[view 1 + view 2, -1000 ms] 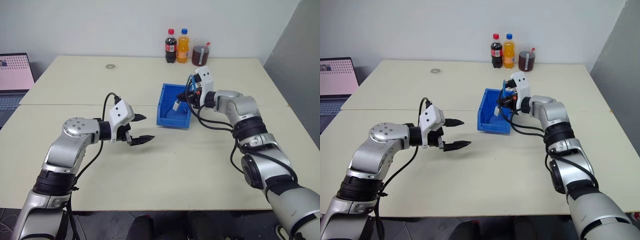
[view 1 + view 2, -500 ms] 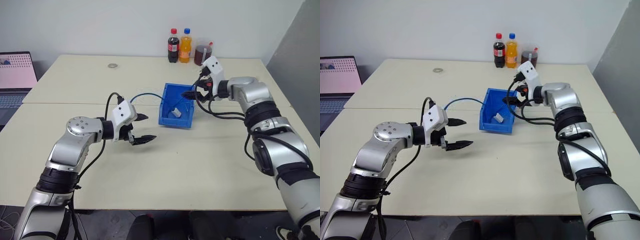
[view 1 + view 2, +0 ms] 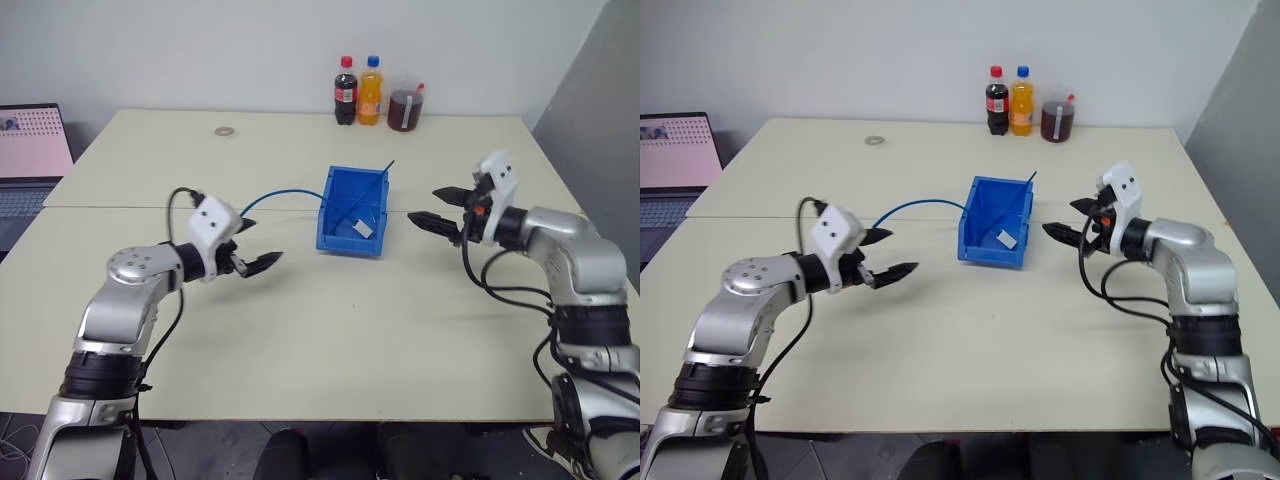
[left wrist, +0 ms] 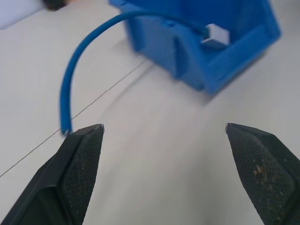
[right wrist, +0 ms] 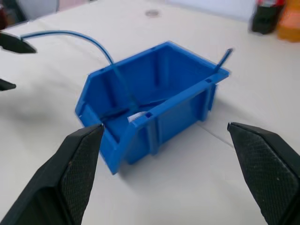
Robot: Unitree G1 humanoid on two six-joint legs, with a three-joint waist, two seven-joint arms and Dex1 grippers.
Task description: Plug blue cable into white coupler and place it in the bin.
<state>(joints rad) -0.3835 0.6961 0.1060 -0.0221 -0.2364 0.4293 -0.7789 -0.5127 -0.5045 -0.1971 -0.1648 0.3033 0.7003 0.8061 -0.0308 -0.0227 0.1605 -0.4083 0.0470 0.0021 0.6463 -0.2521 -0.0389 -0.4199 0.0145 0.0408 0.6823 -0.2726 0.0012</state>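
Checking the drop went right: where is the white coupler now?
In the left eye view the white coupler lies inside the bin at mid-table, with the blue cable arching from it over the bin's left wall.

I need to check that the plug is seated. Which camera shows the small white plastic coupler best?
The left wrist view: the small white plastic coupler sits large at the rim of the blue plastic bin with the thin blue cable running into it. Both eye views show it tiny; in the right wrist view the bin wall mostly hides it.

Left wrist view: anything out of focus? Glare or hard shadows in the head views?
Left wrist view: bin and blue cable soft, own fingers sharper. Right wrist view: bottles blurred. Head views: even light, no glare, faint shadow under the left gripper.
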